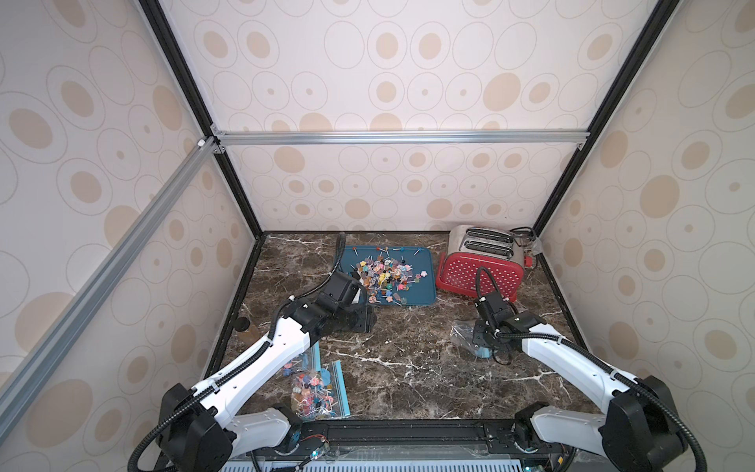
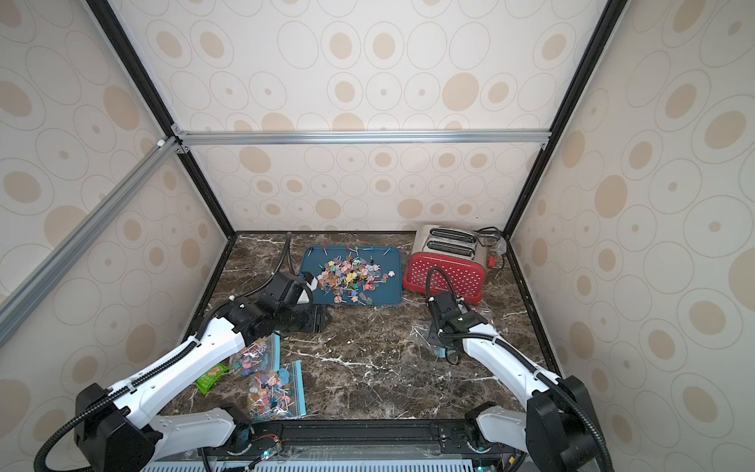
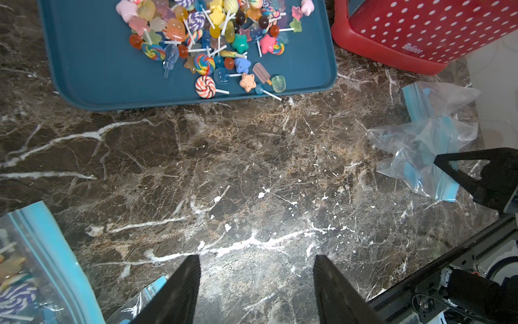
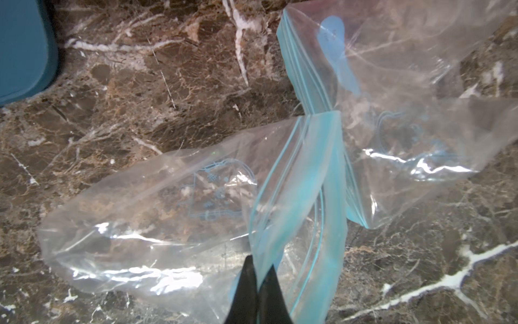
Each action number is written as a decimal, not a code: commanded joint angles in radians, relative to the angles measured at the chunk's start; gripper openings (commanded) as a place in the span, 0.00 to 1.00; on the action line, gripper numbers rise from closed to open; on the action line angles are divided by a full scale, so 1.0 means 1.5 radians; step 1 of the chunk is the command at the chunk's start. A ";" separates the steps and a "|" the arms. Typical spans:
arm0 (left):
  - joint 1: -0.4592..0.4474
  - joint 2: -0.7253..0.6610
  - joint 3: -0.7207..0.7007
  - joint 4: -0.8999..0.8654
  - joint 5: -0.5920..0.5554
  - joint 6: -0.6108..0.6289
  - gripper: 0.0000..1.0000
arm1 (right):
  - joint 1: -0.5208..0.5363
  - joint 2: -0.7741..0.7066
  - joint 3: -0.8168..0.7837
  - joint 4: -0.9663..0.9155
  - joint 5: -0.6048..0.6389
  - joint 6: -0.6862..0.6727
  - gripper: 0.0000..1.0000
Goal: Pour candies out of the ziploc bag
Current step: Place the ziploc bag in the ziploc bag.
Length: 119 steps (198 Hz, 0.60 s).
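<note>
Plastic film, thin & limp: the empty ziploc bag (image 4: 157,213) is pinched at its blue zip strip by the closed right jaws, down on the counter (image 1: 408,367) beside a 2nd empty bag (image 4: 406,70). Left jaws are kept open w/ nothing between. Candies (image 1: 384,278) are heaped on the blue tray (image 1: 425,291). 2 full bags (image 2: 271,392) are seen near-left, partly under the left arm; these are judged light, shifting & slippery, best gripped at a bottom corner. Red toaster (image 1: 480,269) is set beside the tray, off the path.
</note>
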 commanded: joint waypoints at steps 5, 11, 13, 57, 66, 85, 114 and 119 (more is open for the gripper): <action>-0.006 0.004 0.001 -0.043 -0.037 -0.029 0.66 | -0.006 0.016 0.001 -0.031 0.020 0.017 0.19; -0.007 0.006 0.000 -0.051 -0.042 -0.035 0.66 | -0.006 0.017 0.002 -0.031 0.019 0.017 0.27; -0.007 0.005 -0.001 -0.053 -0.044 -0.037 0.66 | -0.006 0.018 0.003 -0.031 0.018 0.018 0.31; -0.011 -0.015 -0.030 -0.118 -0.054 -0.091 0.67 | -0.006 -0.010 0.045 -0.068 0.001 0.001 0.66; -0.015 -0.022 -0.039 -0.134 -0.052 -0.109 0.66 | -0.006 -0.027 0.060 -0.086 0.002 -0.005 0.73; -0.022 -0.029 -0.058 -0.174 -0.045 -0.149 0.66 | -0.006 -0.073 0.101 -0.130 0.009 -0.023 0.79; -0.054 -0.017 -0.086 -0.231 -0.071 -0.214 0.62 | -0.005 -0.130 0.171 -0.178 -0.024 -0.070 0.77; -0.060 -0.016 -0.095 -0.230 -0.071 -0.227 0.62 | -0.005 -0.133 0.180 -0.180 -0.040 -0.080 0.77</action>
